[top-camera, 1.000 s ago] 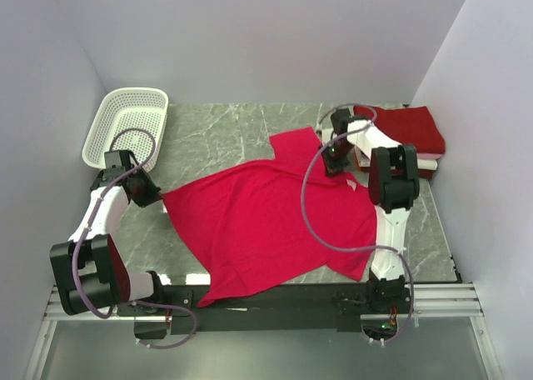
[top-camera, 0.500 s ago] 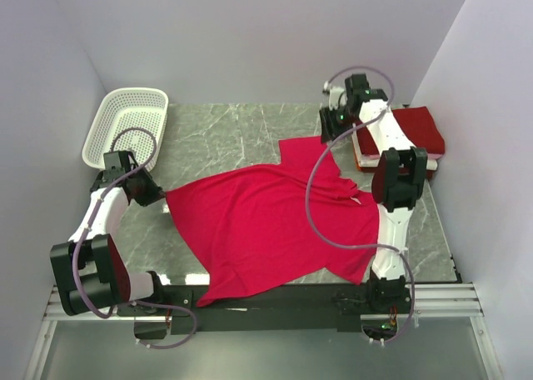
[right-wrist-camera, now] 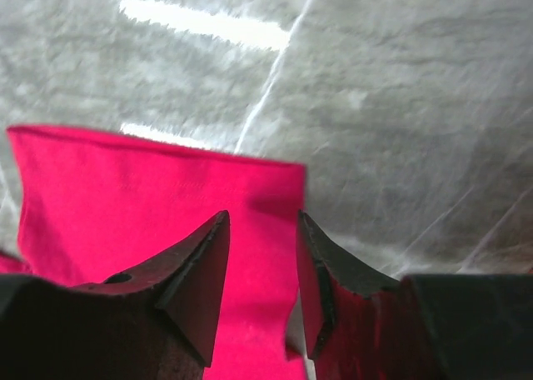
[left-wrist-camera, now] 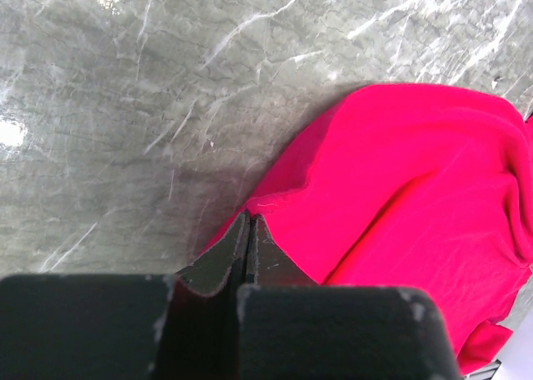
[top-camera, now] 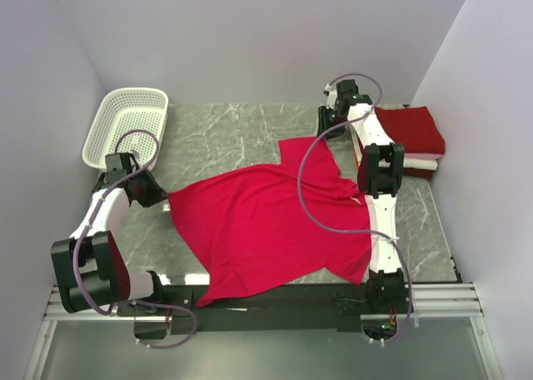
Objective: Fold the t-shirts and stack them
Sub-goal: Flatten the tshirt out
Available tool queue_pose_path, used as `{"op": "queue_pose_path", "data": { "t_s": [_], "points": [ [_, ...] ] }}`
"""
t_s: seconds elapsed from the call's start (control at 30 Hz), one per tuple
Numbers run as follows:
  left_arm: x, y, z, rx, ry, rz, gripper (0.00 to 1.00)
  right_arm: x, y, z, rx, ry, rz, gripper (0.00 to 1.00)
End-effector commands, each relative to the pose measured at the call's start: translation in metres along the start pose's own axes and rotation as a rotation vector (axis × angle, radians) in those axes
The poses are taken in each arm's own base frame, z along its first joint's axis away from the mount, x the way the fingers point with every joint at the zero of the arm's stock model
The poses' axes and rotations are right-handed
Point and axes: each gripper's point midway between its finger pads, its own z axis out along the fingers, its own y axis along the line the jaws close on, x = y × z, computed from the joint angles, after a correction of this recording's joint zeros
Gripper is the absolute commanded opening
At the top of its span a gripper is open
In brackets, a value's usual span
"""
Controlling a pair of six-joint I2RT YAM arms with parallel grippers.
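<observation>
Pinkish-red t-shirt point(top-camera: 266, 222) lies spread, left fingers point(left-wrist-camera: 218, 265) pinching its hem.

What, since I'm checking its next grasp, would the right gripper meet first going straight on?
The right gripper would probably meet the pinkish-red t-shirt, its sleeve corner showing between the open fingers; depth is unclear.

Soft, even light from above; white glare streaks the grey marble-patterned surface point(right-wrist-camera: 400, 105) in the blurred right wrist view, soft shadow beside the left end effector point(left-wrist-camera: 248, 220).
</observation>
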Motion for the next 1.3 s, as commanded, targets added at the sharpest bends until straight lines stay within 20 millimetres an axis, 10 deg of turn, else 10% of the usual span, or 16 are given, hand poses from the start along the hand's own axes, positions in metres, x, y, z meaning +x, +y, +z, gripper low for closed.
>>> {"op": "queue_pose_path", "data": {
  "t_s": [0.0,0.43,0.83,1.03,1.27],
  "points": [
    [-0.005,-0.005,0.001,0.039,-0.018,0.032,0.0,-0.027,-0.008,-0.004,0.049,-0.087,0.017,0.44],
    [-0.004,-0.003,0.004,0.033,-0.008,0.028,0.0,-0.018,-0.012,0.014,0.011,-0.048,0.014,0.39],
    [-0.009,-0.008,0.001,0.048,-0.025,0.035,0.0,-0.028,-0.005,0.0,0.013,-0.075,-0.041,0.0],
    [-0.054,-0.04,-0.029,0.098,-0.152,0.053,0.0,-0.091,0.036,-0.092,0.089,-0.299,-0.228,0.0],
    [-0.128,-0.099,-0.094,0.19,-0.363,0.129,0.0,-0.156,0.111,-0.295,0.137,-0.714,-0.423,0.0]
  ]
}}
